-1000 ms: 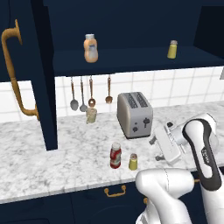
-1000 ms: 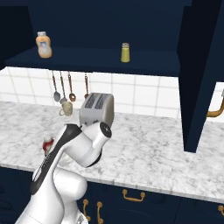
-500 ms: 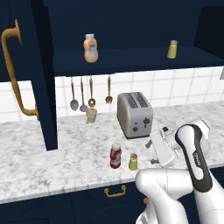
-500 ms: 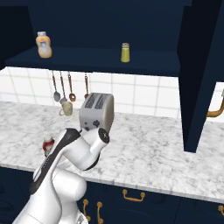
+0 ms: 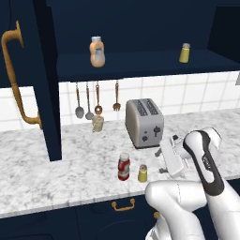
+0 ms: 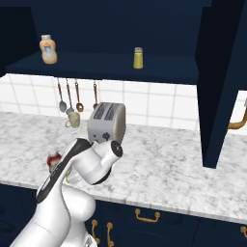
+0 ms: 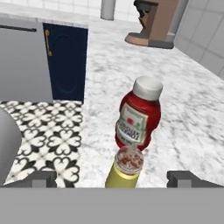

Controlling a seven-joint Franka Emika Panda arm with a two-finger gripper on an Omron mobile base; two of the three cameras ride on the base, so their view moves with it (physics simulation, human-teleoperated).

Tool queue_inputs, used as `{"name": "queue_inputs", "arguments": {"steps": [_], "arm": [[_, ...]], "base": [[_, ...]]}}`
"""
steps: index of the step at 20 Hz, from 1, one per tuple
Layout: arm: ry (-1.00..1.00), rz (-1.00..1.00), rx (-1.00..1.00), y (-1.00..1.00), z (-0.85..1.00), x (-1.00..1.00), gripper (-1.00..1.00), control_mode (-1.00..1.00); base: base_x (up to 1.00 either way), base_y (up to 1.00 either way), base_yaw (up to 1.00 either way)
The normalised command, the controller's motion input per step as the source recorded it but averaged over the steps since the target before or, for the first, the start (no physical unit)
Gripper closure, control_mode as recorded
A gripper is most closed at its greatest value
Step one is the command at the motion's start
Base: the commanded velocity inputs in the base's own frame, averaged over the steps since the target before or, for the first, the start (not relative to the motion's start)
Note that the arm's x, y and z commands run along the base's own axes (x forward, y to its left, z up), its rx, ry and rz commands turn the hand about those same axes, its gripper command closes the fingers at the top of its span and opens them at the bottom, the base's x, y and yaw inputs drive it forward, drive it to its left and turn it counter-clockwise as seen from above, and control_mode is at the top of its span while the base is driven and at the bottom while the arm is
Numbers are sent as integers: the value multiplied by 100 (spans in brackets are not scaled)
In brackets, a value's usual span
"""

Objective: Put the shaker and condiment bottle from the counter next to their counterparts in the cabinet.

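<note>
The yellow shaker (image 5: 142, 173) stands on the marbled counter (image 5: 70, 159) near its front edge, just right of the red condiment bottle (image 5: 123, 166). My gripper (image 5: 160, 162) hangs right of the shaker, pointing at it. In the hand view the shaker (image 7: 125, 169) rises between my wide-apart fingertips (image 7: 42, 177), its cap towards me and the red bottle (image 7: 139, 116) right behind it; the gripper (image 7: 111, 179) is open and holds nothing. On the cabinet shelf (image 5: 140, 63) stand the peach-orange bottle (image 5: 97, 51) and the twin shaker (image 5: 184, 52). In the right base view my arm partly hides the red bottle (image 6: 52, 159).
A steel toaster (image 5: 144, 122) stands behind the shaker and bottle. Hanging utensils (image 5: 87, 101) and a mug (image 5: 97, 123) are at the tiled wall. The open cabinet door (image 5: 28, 79) with its brass handle juts out at left. A brown machine (image 7: 154, 22) stands farther along the counter.
My hand has eased a little to the left, closer to the yellow shaker. The shaker and the red bottle have stayed put.
</note>
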Motion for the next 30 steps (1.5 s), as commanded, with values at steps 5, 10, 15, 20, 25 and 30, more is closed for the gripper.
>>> {"name": "queue_inputs", "arguments": {"steps": [5, 10, 15, 20, 25, 30], "arm": [[0, 0, 0, 6, -29, 26, -100, -100], [0, 0, 0, 15, -33, 17, -100, -100], [0, 0, 0, 14, -48, 0, -100, -100], [0, 0, 0, 23, -40, 0, -100, -100], [-14, 0, -9, 44, -10, -33, -100, -100], [-30, 0, -8, 26, 0, -69, -100, -100]], "base": [[0, 0, 0], [0, 0, 0], [0, 0, 0], [0, 0, 0], [0, 0, 0], [0, 0, 0]]}}
